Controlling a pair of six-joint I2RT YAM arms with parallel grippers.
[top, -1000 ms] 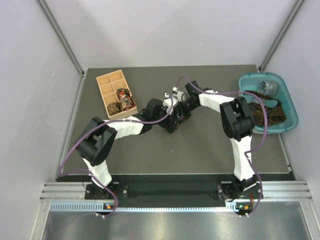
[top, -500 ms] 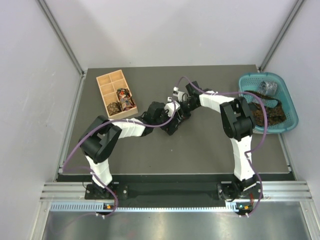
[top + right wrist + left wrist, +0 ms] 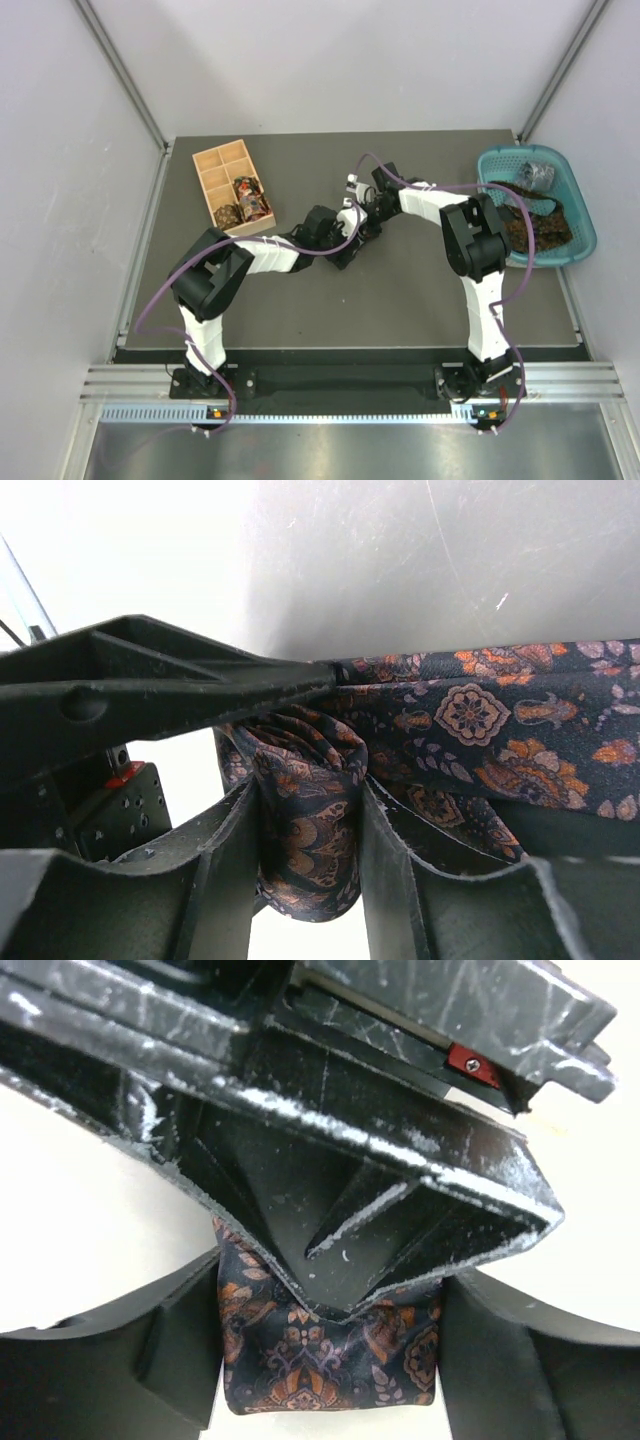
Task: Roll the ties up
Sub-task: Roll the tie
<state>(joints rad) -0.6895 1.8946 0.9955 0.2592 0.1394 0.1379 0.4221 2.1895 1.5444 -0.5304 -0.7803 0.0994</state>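
My left pincer (image 3: 330, 1375) and right pincer (image 3: 305, 865) both pinch the paisley tie (image 3: 470, 720), partly coiled. Three rolls (image 3: 230, 214) sit in the box (image 3: 214, 166). More ties (image 3: 522, 228) wait in the basket (image 3: 588, 232).

Grey table (image 3: 400, 300): wooden box (image 3: 213, 160), teal basket (image 3: 578, 200).
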